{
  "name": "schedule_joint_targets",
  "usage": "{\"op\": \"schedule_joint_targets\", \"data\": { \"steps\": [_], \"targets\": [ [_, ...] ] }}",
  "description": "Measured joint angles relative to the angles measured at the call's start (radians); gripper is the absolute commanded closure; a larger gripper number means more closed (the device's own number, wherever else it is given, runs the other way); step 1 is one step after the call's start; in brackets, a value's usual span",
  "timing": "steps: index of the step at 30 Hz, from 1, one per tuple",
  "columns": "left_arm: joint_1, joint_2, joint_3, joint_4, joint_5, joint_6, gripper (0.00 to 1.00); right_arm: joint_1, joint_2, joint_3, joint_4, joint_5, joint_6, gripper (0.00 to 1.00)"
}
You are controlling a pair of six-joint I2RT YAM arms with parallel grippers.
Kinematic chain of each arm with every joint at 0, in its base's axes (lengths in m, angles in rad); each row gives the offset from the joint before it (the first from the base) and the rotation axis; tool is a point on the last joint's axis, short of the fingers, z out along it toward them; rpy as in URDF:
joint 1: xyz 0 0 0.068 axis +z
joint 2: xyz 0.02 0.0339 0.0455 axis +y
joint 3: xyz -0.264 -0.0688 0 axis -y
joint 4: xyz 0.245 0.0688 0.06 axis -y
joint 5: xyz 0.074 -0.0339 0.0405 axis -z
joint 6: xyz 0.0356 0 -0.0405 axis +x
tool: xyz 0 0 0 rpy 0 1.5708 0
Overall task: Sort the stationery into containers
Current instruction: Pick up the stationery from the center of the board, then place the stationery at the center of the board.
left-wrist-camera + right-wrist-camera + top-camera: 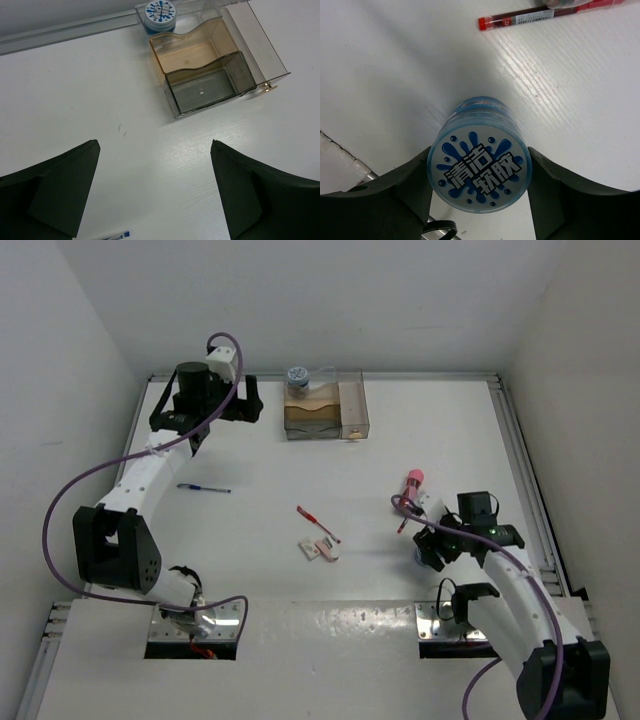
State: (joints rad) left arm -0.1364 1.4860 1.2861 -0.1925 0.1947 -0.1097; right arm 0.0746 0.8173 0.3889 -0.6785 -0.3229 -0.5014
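White table (500, 440) fills the overhead view, closed in by plain white walls. The clear-walled desk organiser (325, 406) stands in the upper middle of that frame.

The right gripper (479, 150) sits in the lower right of the overhead view. It is closed partway on a round tub with a blue-patterned lid (479, 175). Both dark fingers (405, 192) press the tub's sides, and its printed face points straight up at the wrist camera. So the tub's axis runs along the fingers, roughly upright. Whether it rests on the table or is just off it, I cannot tell.

From this gripper the organiser lies well apart, up and to the left across the overhead frame. That diagonal is what the coming carry depends on. The wide tan section is open at the top.

The left gripper (154, 142) is the nearer one to the organiser, hovering just left of it in the overhead view. Its fingers are spread wide with nothing between them. In its own view the organiser is at the upper right. A second tub (160, 12) sits at the organiser's far left corner, apparently inside the clear wall.

Loose on the table are a blue pen (203, 488), a red pen (318, 523), small erasers (318, 550) and a pink chunky piece (412, 480).
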Motion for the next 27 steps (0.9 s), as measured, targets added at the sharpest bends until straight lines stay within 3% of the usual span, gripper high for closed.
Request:
{"op": "schedule_joint_targets", "data": {
  "steps": [5,7,12,16,27],
  "targets": [
    [0.001,0.005,0.0,0.0,0.001,0.0,0.0,-0.027,-0.019,0.019,-0.019,-0.023,0.021,0.9],
    [0.001,0.006,0.0,0.0,0.001,0.003,0.0,-0.052,-0.011,0.073,-0.052,-0.03,0.043,0.97],
    [0.001,0.014,0.004,-0.001,0.005,0.025,0.0,-0.123,0.115,0.347,-0.083,-0.049,0.105,0.98],
    [0.001,0.049,0.032,-0.004,0.008,0.032,0.0,-0.146,0.291,0.506,0.032,-0.043,0.15,0.97],
    [0.016,0.082,0.051,-0.014,0.019,0.038,0.0,-0.137,1.022,0.952,0.313,0.037,0.35,1.0]
  ]
}}
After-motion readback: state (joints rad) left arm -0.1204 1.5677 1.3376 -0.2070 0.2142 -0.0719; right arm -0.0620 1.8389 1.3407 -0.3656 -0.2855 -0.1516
